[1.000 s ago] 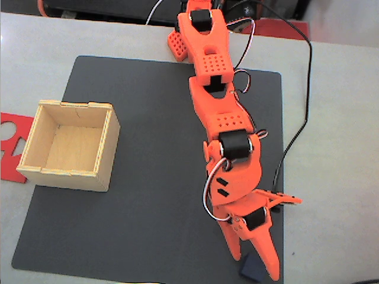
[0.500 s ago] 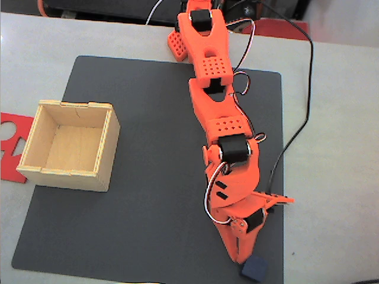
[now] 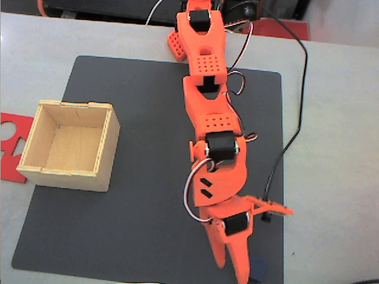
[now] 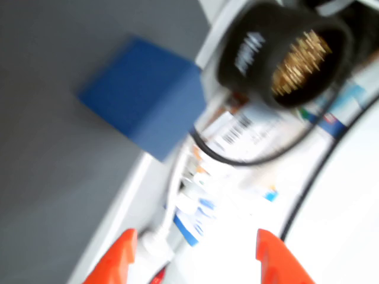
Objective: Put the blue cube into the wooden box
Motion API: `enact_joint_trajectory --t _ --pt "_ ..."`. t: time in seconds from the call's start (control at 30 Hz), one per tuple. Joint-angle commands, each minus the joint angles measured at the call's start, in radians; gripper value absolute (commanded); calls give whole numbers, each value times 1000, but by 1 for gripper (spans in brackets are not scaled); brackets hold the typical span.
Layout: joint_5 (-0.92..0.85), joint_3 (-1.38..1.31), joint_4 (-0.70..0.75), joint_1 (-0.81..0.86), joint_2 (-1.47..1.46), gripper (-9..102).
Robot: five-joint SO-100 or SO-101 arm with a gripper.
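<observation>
The blue cube [image 3: 261,273] lies on the dark mat at its near right corner, just right of my orange gripper [image 3: 232,273]. In the wrist view the blue cube [image 4: 145,97] sits blurred on the mat's edge, ahead of the gripper [image 4: 195,263] and clear of it. The two orange fingertips [image 4: 118,263] stand apart with nothing between them, so the gripper is open. The wooden box [image 3: 71,145] stands upright and empty at the mat's left edge, far from the gripper.
A dark mat [image 3: 142,177] covers the table's middle. A flat red cut-out sheet [image 3: 10,148] lies left of the box. A black cable [image 3: 296,118] runs down the right side. In the wrist view a black round object [image 4: 284,53] and cables lie past the mat's edge.
The arm has swung left in the fixed view. The fingers, which were around the cube a second ago, now stand left of it; the cube has shifted slightly right.
</observation>
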Motion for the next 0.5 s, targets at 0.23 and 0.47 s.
enact_joint_trajectory --t 0.23,0.47 --pt "-368 -15 -399 -44 -150 11" --pt "-666 11 -638 -95 -259 3"
